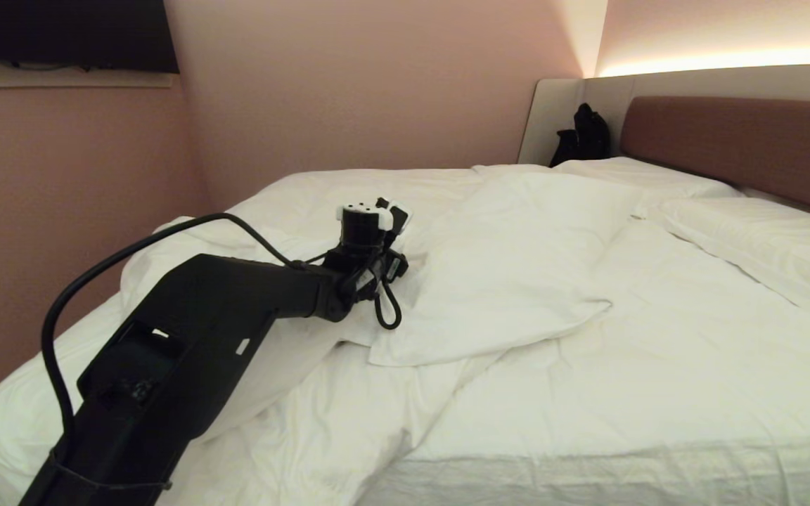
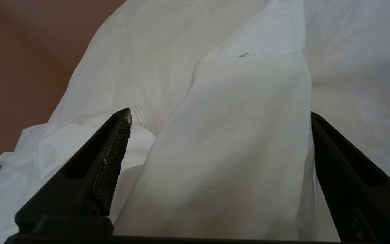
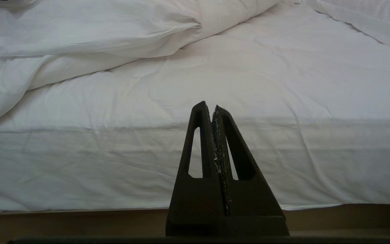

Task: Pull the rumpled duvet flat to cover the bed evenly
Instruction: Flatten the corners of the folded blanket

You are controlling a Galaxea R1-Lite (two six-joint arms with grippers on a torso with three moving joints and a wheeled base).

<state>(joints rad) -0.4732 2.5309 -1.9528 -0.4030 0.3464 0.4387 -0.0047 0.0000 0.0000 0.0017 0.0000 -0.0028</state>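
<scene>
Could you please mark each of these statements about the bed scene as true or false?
1. The left end effector stands open over the duvet. True.
2. The right end effector is open. False: its fingers are pressed together, holding nothing.
3. The duvet lies flat and even across the bed. False: it is folded and bunched on the robot's left side.
4. A black bag sits in the corner by the headboard. True.

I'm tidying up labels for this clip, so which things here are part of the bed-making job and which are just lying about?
Part of the job:
- duvet, folded back and rumpled
- bed
- left tool, open over the duvet
- right tool, shut, parked low by the mattress side

Just lying about:
- pillows
- black bag by the headboard
- dark screen on the wall
</scene>
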